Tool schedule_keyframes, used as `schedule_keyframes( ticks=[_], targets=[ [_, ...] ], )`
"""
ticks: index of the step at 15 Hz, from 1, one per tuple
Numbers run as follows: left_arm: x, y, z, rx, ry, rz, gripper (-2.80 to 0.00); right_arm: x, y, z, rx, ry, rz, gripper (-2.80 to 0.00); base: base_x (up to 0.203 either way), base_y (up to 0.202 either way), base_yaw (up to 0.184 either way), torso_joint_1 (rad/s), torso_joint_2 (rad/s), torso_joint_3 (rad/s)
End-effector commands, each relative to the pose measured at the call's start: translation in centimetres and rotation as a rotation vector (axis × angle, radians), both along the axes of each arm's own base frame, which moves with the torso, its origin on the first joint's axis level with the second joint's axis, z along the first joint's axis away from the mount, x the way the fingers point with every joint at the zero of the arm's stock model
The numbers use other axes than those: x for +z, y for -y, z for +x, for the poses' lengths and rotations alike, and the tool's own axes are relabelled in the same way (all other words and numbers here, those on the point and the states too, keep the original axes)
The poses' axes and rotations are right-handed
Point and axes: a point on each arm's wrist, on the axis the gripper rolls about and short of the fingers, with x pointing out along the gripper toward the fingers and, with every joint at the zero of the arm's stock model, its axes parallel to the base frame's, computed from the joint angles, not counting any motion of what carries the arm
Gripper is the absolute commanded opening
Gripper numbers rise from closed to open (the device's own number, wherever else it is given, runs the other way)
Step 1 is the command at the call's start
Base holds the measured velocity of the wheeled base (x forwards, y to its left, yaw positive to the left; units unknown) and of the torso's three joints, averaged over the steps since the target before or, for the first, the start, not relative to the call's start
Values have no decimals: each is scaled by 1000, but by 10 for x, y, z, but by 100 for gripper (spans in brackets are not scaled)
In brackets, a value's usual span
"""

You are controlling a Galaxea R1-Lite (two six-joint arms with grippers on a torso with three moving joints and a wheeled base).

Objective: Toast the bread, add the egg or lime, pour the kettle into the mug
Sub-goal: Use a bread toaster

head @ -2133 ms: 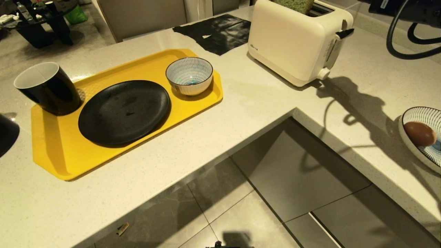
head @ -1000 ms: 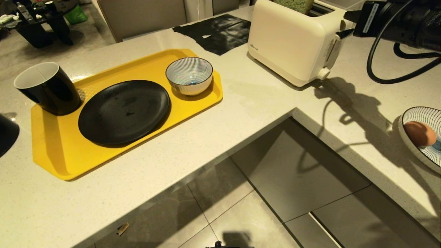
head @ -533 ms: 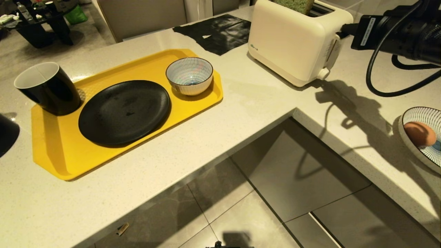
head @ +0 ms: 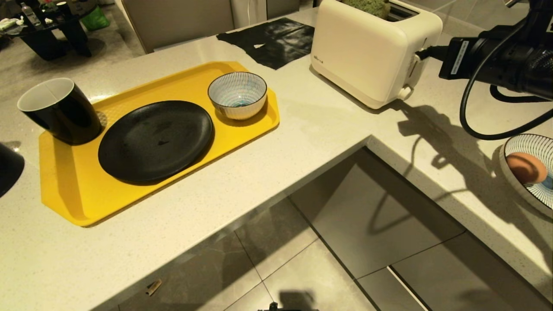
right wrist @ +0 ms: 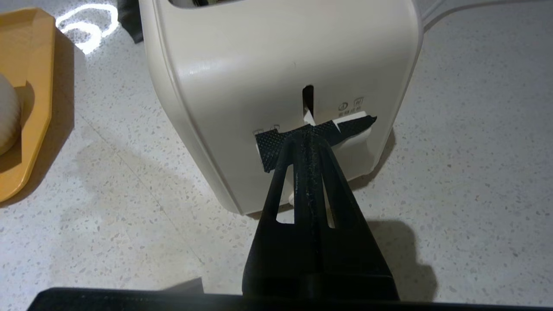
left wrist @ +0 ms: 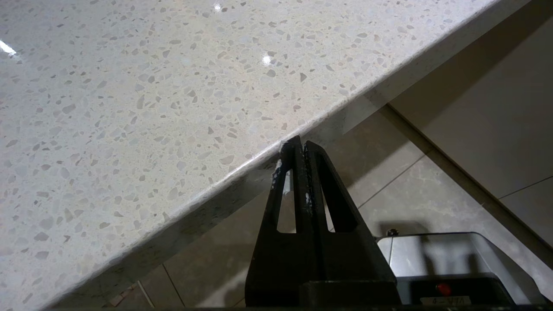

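The pale green bread (head: 370, 6) sits low in the slot of the cream toaster (head: 363, 52), with only its rounded top showing. My right gripper (head: 421, 54) (right wrist: 309, 133) is shut, and its tips rest on the black textured toaster lever (right wrist: 268, 146), about halfway down its slot. The black mug (head: 58, 110) stands at the left end of the yellow tray (head: 69, 194). An egg (head: 526, 167), peach-orange in this light, lies in a striped dish (head: 514, 185) at the right edge. The kettle (head: 7, 167) shows only as a black edge at far left. My left gripper (left wrist: 299, 147) is parked, shut, beside the counter edge.
A black plate (head: 155, 140) and a blue-striped bowl (head: 237, 94) also sit on the tray. A black mat (head: 272, 41) lies behind them. The counter (head: 302, 125) turns a corner around an open floor recess. My right arm's cable (head: 479, 125) hangs over the counter.
My right arm has swung in from the upper right and come down onto the toaster's lever. The lever has gone down and the bread has sunk lower in the slot.
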Motion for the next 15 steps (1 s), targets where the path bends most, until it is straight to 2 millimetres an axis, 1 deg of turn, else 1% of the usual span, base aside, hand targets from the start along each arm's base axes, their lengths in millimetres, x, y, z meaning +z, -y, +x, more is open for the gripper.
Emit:
schedule_keyframes(
  ticks=[1,10,15],
  targets=[
    [0,0,0,0,-1,0,-280,-5,-1,3,3,-17,-4,-280,0,0,0,0,0,0],
    [0,0,0,5,-1,0,-280,-18,-4,16,3,-46,-8,-280,0,0,0,0,0,0],
    [0,0,0,5,-1,0,-280,-23,-5,17,3,-52,-12,-280,0,0,0,0,0,0]
  ],
)
